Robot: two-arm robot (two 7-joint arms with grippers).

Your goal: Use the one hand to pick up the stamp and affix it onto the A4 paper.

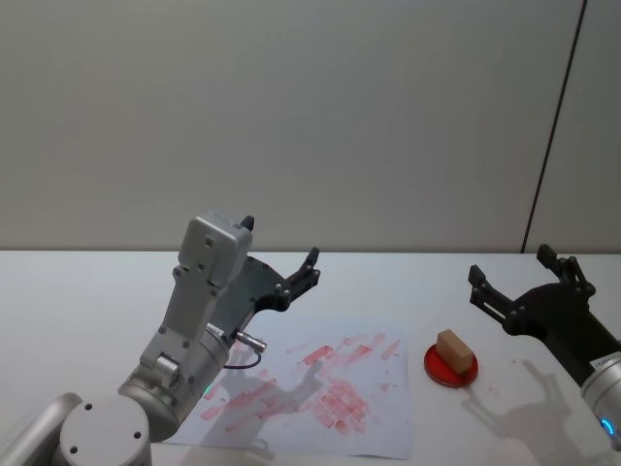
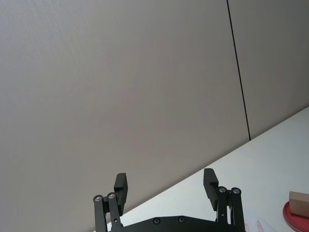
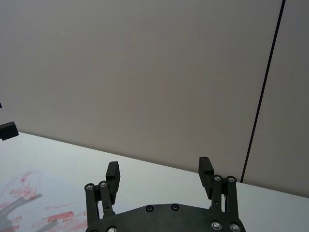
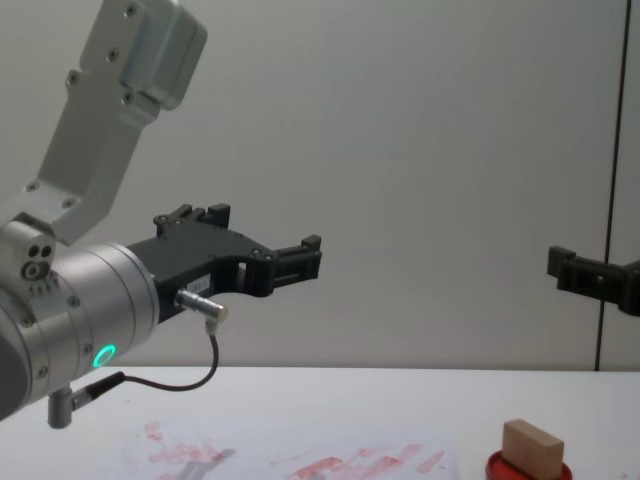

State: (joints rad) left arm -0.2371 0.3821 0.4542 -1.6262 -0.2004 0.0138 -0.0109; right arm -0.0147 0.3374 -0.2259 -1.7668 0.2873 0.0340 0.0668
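The stamp [image 1: 454, 348], a small tan wooden block, rests on a round red ink pad [image 1: 449, 369] at the right of the table. It also shows in the chest view [image 4: 532, 447] and at the edge of the left wrist view [image 2: 299, 203]. The A4 paper [image 1: 320, 383], smeared with red marks, lies flat to the left of the pad. My left gripper [image 1: 279, 243] hovers open above the paper's far left corner. My right gripper [image 1: 510, 264] hangs open in the air to the right of and beyond the stamp. Nothing is held by either gripper [image 2: 165, 182] [image 3: 159, 168].
The white table [image 1: 78, 291] runs back to a plain grey wall with a dark vertical seam [image 1: 553, 126] on the right. My left arm's silver-white housing [image 4: 110, 80] rises high at the left in the chest view.
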